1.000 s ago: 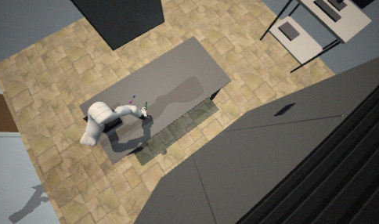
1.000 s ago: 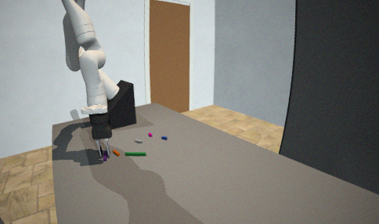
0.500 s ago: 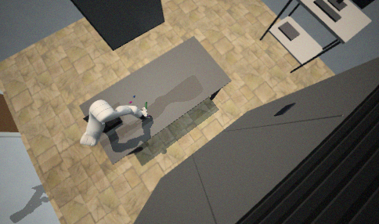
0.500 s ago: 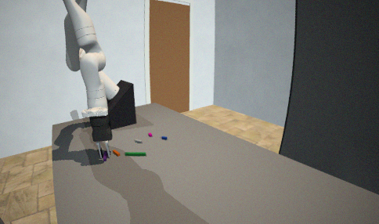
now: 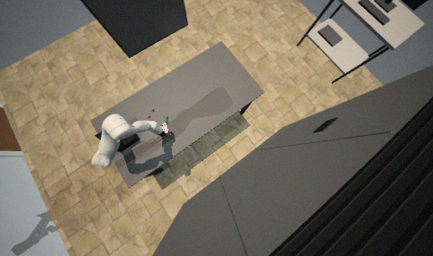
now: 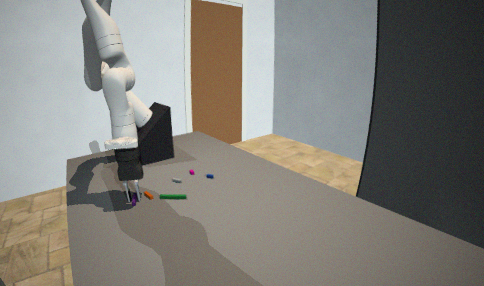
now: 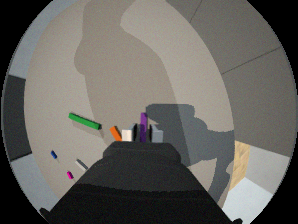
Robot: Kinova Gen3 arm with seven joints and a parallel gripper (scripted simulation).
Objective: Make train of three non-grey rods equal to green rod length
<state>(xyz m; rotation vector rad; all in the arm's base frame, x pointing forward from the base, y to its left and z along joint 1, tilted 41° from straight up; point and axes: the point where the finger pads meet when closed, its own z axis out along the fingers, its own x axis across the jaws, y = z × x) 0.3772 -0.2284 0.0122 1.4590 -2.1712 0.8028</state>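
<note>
My gripper (image 6: 133,200) (image 7: 143,130) is partly open, low at the table, with its fingers on either side of the purple rod (image 7: 144,119). In the wrist view a narrow gap shows between rod and fingers. The orange rod (image 6: 148,195) (image 7: 115,133) lies close beside one finger, at a slant. The green rod (image 5: 167,120) (image 6: 173,197) (image 7: 84,121) lies beyond it. The magenta rod (image 5: 149,116) (image 6: 191,172) (image 7: 70,175) and blue rod (image 5: 153,110) (image 6: 210,176) (image 7: 54,155) lie apart, farther off. No rods visibly touch; the purple rod's near end is hidden.
The grey rod (image 6: 176,180) (image 7: 82,165) lies between the magenta and orange rods. The table (image 5: 191,81) (image 6: 288,225) carries the arm's shadow. A black block (image 6: 158,135) stands by the arm's base. The table's edge is on the purple rod's side, away from the other rods.
</note>
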